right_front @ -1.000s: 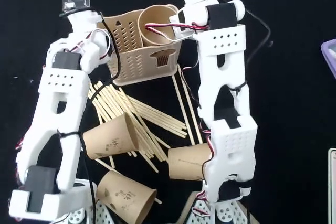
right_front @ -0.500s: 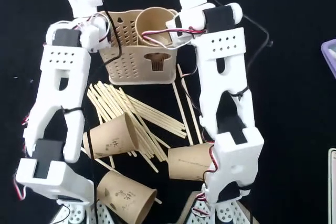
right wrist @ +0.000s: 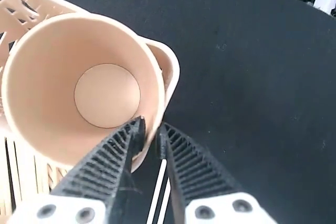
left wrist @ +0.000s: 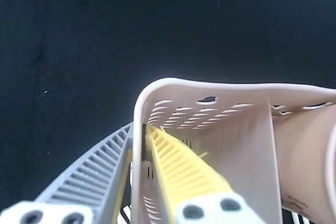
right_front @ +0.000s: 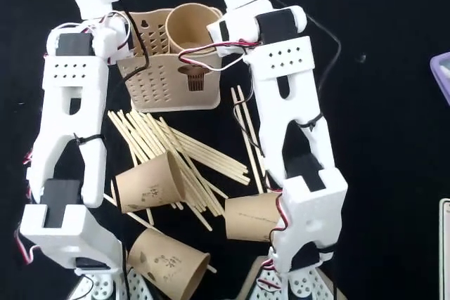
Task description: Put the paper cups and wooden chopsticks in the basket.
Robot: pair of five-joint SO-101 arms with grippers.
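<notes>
The beige slotted basket (right_front: 165, 79) stands at the back of the black table. My left gripper (left wrist: 143, 129) is shut on its left wall (left wrist: 137, 108), one finger inside and one outside. An upright paper cup (right_front: 191, 27) sits in the basket's right part. My right gripper (right wrist: 149, 125) is shut on that cup's rim (right wrist: 152, 77). Three more paper cups lie on their sides nearer the arm bases: one at the left (right_front: 148, 182), one at the right (right_front: 249, 217), one in front (right_front: 169, 261). Wooden chopsticks (right_front: 176, 152) lie fanned between basket and cups, with a separate pair (right_front: 245, 128) beside my right arm.
A purple container (right_front: 441, 75) pokes in at the right edge, and a white object (right_front: 444, 244) at the lower right. Black tabletop (right_front: 394, 138) stretches open to the right of my right arm. The arm bases crowd the front edge.
Both grippers have moved left and away from the bases, dragging the basket and its cup left. The basket has turned from tilted to square with the table. The lying cups and chopsticks stayed put.
</notes>
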